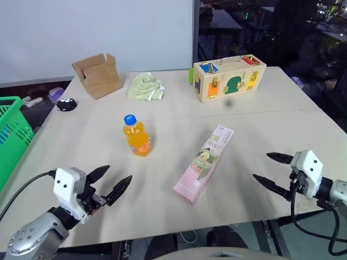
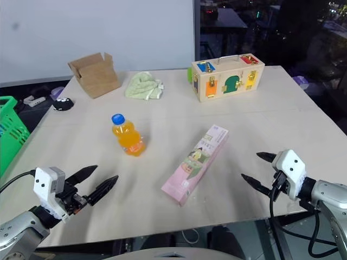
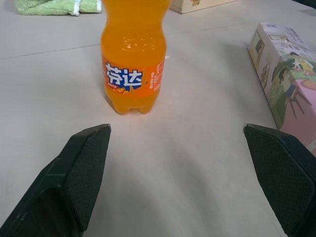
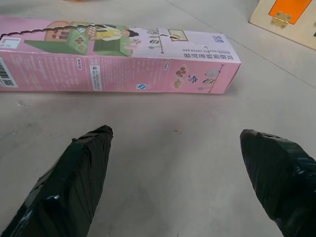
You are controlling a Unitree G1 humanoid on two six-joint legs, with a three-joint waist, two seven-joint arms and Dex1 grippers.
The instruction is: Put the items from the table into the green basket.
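Bench (image 1: 260, 108): we are holding both sets of fingers wide apart, empty; left gripper (image 1: 111, 181) facing orange bottle (image 1: 136, 135), standing mid-bench; right gripper (image 1: 268, 169) facing pink carton (image 1: 205, 164), lying flat; green basket (image 1: 12, 130) sitting beside left edge.

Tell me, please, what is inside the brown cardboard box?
The cardboard box stands open on the table, but its walls and flaps hide the inside, so its contents cannot be seen.

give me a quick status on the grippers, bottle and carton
Left gripper open, right gripper open, both empty. Bottle upright, carton flat on table, neither in the basket. Nothing in the way.
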